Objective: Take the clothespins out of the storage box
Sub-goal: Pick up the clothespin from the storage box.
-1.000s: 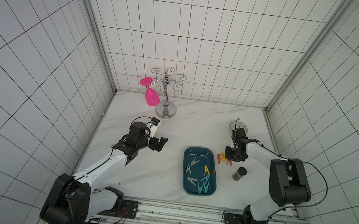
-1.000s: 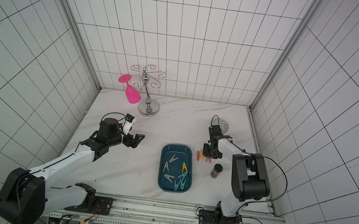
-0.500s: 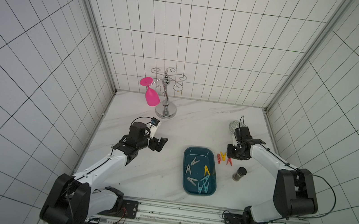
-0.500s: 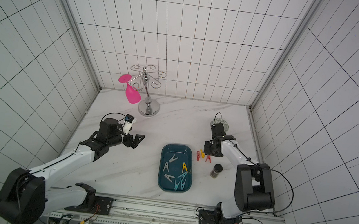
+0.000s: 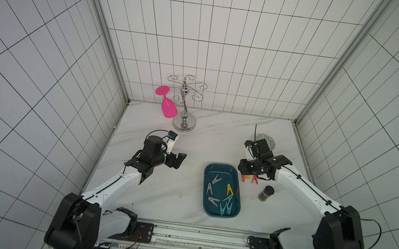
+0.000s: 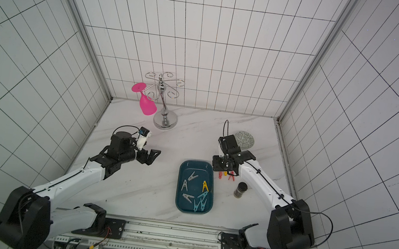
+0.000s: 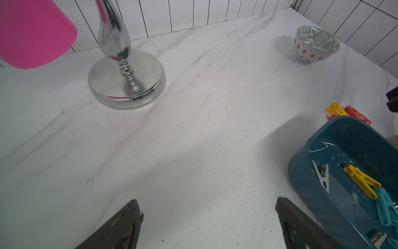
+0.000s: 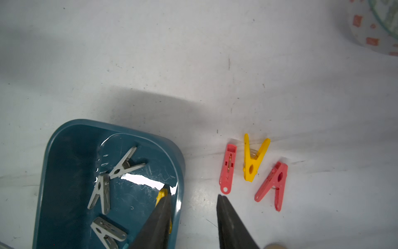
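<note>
I'm counting seven pins (image 5: 216, 179) lying in the box (image 5: 224, 173): three grey, one yellow and three overlapping blue. Three more, two red and one yellow, are lying on the table (image 5: 171, 192) just beside it. The right gripper (image 8: 193, 190) is hovering there with its fingers apart, holding nothing. The left gripper (image 7: 207, 199) is gaping wide, well apart from the box.

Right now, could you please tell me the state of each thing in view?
Box, holds several pegs.
Loose pegs, three, lying outside beside box.
Glass, hanging upside down on rack.
Bowl, upright, looks empty.
Jar, upright, capped.
Left hand, open, empty.
Right hand, open, empty.
</note>
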`<act>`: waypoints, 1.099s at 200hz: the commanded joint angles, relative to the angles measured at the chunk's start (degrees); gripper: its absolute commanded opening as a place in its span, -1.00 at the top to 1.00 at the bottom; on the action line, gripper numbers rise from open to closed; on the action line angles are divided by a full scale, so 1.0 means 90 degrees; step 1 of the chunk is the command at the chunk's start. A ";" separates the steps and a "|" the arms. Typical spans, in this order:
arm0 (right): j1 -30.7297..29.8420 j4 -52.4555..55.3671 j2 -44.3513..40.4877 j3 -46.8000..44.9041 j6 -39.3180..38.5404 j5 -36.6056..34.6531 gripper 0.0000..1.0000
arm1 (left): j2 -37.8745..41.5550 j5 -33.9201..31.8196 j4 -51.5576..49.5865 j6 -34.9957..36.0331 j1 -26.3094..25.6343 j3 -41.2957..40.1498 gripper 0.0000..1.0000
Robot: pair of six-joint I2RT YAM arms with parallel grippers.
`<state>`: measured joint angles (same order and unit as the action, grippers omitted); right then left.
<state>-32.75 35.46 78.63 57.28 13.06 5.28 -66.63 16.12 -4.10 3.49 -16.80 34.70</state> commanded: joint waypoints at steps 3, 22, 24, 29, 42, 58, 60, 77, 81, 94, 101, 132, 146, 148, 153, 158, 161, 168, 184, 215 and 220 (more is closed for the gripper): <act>-0.0402 0.0269 -0.0022 0.0321 0.0202 -0.0139 0.21 | -0.0050 0.0011 0.0056 0.0013 -0.0021 0.0030 -0.96; -0.0706 0.0269 0.0077 0.0362 0.0319 -0.0233 0.21 | -0.0071 0.0012 0.0064 0.0003 -0.0022 0.0031 -0.97; -0.0728 0.0269 0.0085 0.0364 0.0339 -0.0242 0.21 | -0.0076 0.0010 0.0065 0.0006 -0.0019 0.0031 -0.96; -0.0807 0.0264 0.0129 0.0367 0.0371 -0.0258 0.21 | -0.0077 0.0007 0.0057 0.0003 -0.0023 0.0039 -0.96; -0.1002 0.0259 0.0222 0.0373 0.0471 -0.0338 0.22 | -0.0083 0.0015 0.0066 0.0004 -0.0025 0.0048 -0.96; -0.1244 0.0259 0.0356 0.0359 0.0554 -0.0521 0.22 | -0.0097 0.0010 0.0079 0.0004 -0.0028 0.0051 -0.96; -0.1273 0.0259 0.0375 0.0358 0.0564 -0.0546 0.22 | -0.0097 0.0014 0.0083 0.0003 -0.0028 0.0051 -0.96; -0.1529 0.0322 0.0567 0.0366 0.0643 -0.0828 0.21 | -0.0106 0.0013 0.0089 0.0005 -0.0027 0.0051 -0.96; -0.1585 0.0334 0.0628 0.0373 0.0657 -0.0893 0.21 | -0.0106 0.0011 0.0085 -0.0002 -0.0027 0.0056 -0.96; -0.1763 0.0392 0.0792 0.0386 0.0733 -0.1155 0.21 | -0.0108 0.0007 0.0085 -0.0006 -0.0028 0.0052 -0.96; -0.1856 0.0431 0.0900 0.0408 0.0778 -0.1303 0.21 | -0.0116 0.0012 0.0086 -0.0006 -0.0028 0.0059 -0.96; -0.2198 0.0663 0.1322 0.0537 0.0975 -0.1838 0.20 | -0.0116 0.0015 0.0091 -0.0006 -0.0027 0.0062 -0.96; -0.2330 0.0689 0.1530 0.0597 0.1009 -0.1966 0.20 | -0.0125 0.0015 0.0095 -0.0006 -0.0028 0.0064 -0.96; -0.2343 0.0691 0.1562 0.0601 0.1015 -0.1971 0.20 | -0.0126 0.0013 0.0102 -0.0002 -0.0028 0.0064 -0.96; -0.2384 0.0863 0.1640 0.0620 0.1019 -0.1992 0.20 | -0.0126 0.0007 0.0099 -0.0006 -0.0028 0.0063 -0.96; -0.2415 0.0895 0.1715 0.0640 0.1028 -0.2011 0.19 | -0.0125 0.0000 0.0105 -0.0004 -0.0024 0.0064 -0.96; -0.2435 0.0918 0.1760 0.0645 0.1030 -0.2012 0.19 | -0.0126 0.0005 0.0109 -0.0006 -0.0023 0.0061 -0.96; -0.2465 0.0955 0.1857 0.0664 0.1029 -0.2010 0.19 | -0.0126 0.0002 0.0107 -0.0006 -0.0028 0.0061 -0.96; -0.2549 0.1000 0.2040 0.0643 0.1029 -0.2041 0.17 | -0.0126 0.0004 0.0106 -0.0010 -0.0027 0.0061 -0.96; -0.2611 0.1024 0.2220 0.0596 0.1020 -0.2167 0.14 | -0.0126 0.0006 0.0109 -0.0016 -0.0027 0.0060 -0.96; -0.2607 0.1024 0.2246 0.0589 0.1020 -0.2178 0.13 | -0.0126 0.0002 0.0107 -0.0015 -0.0022 0.0061 -0.96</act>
<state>-55.66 42.52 97.86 60.86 21.47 -11.79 -67.40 16.12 -4.08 3.44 -16.82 34.70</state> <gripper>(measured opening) 0.426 0.981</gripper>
